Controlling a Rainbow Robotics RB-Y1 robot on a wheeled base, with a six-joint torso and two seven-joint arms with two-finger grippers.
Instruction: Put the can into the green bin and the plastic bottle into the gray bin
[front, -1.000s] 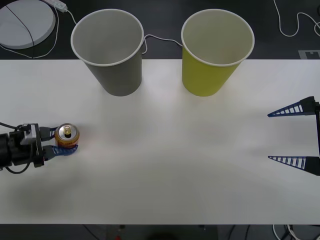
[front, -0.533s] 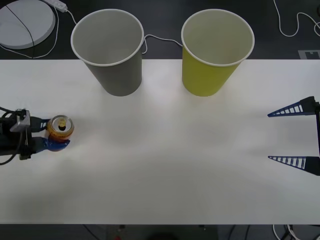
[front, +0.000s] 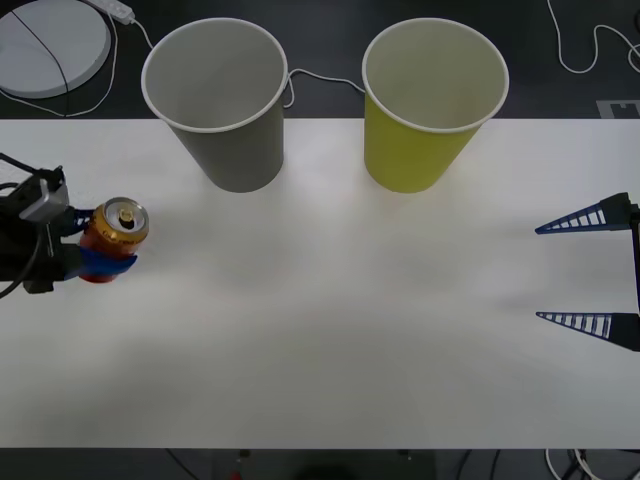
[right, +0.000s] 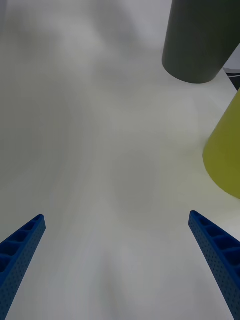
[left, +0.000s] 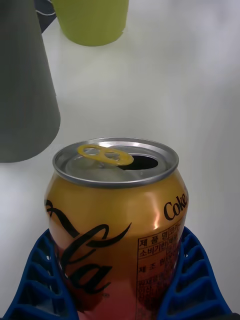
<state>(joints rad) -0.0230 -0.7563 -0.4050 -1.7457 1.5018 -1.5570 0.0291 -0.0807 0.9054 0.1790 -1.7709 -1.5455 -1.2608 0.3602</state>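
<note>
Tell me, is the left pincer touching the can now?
Touching. In the left wrist view, the left pincer has its blue fingers pressed against both sides of the can.

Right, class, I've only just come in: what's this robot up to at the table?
The left gripper is shut on the can near the table's left edge, with the can's top tilted slightly toward the bins. The gray bin and the green bin stand upright at the far edge, and nothing shows inside them. The right gripper hangs open at the right edge, holding nothing.
</note>
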